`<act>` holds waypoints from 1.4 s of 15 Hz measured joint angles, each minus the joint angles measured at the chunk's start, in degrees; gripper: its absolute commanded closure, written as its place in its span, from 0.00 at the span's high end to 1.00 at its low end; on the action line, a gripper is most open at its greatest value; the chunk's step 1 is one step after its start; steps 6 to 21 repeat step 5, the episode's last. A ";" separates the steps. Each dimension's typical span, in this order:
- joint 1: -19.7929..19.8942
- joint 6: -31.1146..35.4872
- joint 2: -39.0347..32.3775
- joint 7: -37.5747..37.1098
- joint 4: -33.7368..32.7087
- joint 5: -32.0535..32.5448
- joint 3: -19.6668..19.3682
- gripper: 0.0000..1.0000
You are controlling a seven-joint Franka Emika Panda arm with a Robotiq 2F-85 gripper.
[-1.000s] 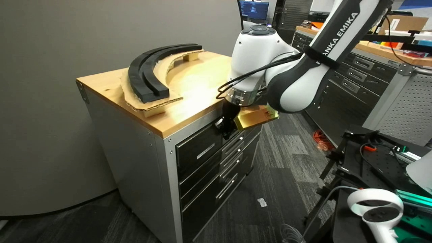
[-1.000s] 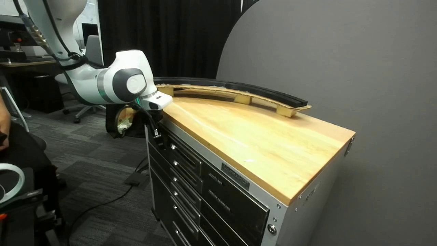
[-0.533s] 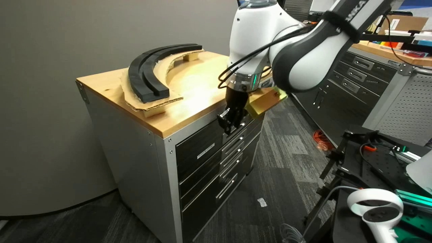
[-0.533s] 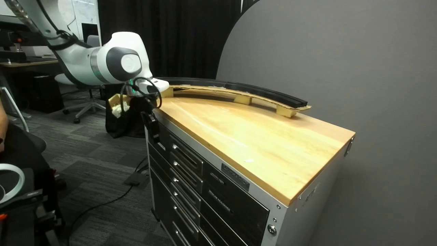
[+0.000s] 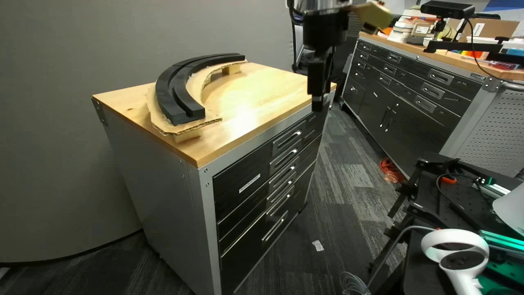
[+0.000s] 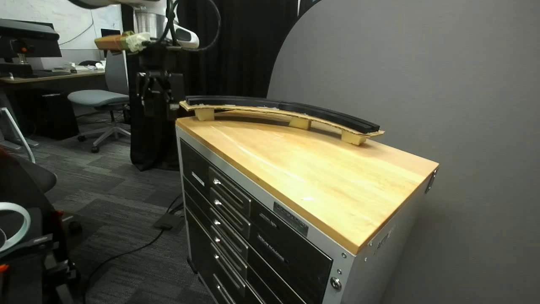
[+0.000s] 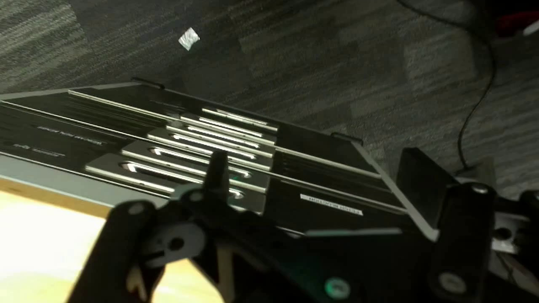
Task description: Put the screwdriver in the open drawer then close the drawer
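Note:
The drawer (image 5: 241,170) stands pushed in, its dark front flush with the grey cabinet in both exterior views; its handle plate (image 6: 230,192) shows too. No screwdriver can be seen in any view. Above and beyond the far front corner of the wooden top, my gripper (image 6: 161,109) hangs pointing down, its two fingers well apart. Nothing touches it there. In the wrist view the gripper (image 7: 316,155) is open with no object between its fingers, and the drawer fronts lie below, upside down in the picture.
On the wooden top (image 6: 274,177) sits a curved black piece (image 5: 170,96) on a cardboard support. A dark tool chest (image 5: 409,114) stands farther back. A black cart (image 5: 434,192) carries a white controller (image 5: 456,254). A chair (image 6: 99,98) is behind the arm.
The drawer went in the last bit and sits flush. My gripper has risen and drawn back from the cabinet front, and its fingers have spread from shut to open.

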State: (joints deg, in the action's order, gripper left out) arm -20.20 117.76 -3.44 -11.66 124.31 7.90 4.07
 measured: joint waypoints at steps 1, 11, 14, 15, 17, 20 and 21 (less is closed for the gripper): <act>0.98 -4.62 1.09 2.80 -1.81 -0.18 0.94 1.00; 3.52 -15.98 2.51 10.94 -9.51 -1.39 3.03 1.00; 3.52 -15.98 2.51 10.94 -9.51 -1.39 3.03 1.00; 3.52 -15.98 2.51 10.94 -9.51 -1.39 3.03 1.00; 3.52 -15.98 2.51 10.94 -9.51 -1.39 3.03 1.00; 3.52 -15.98 2.51 10.94 -9.51 -1.39 3.03 1.00; 3.52 -15.98 2.51 10.94 -9.51 -1.39 3.03 1.00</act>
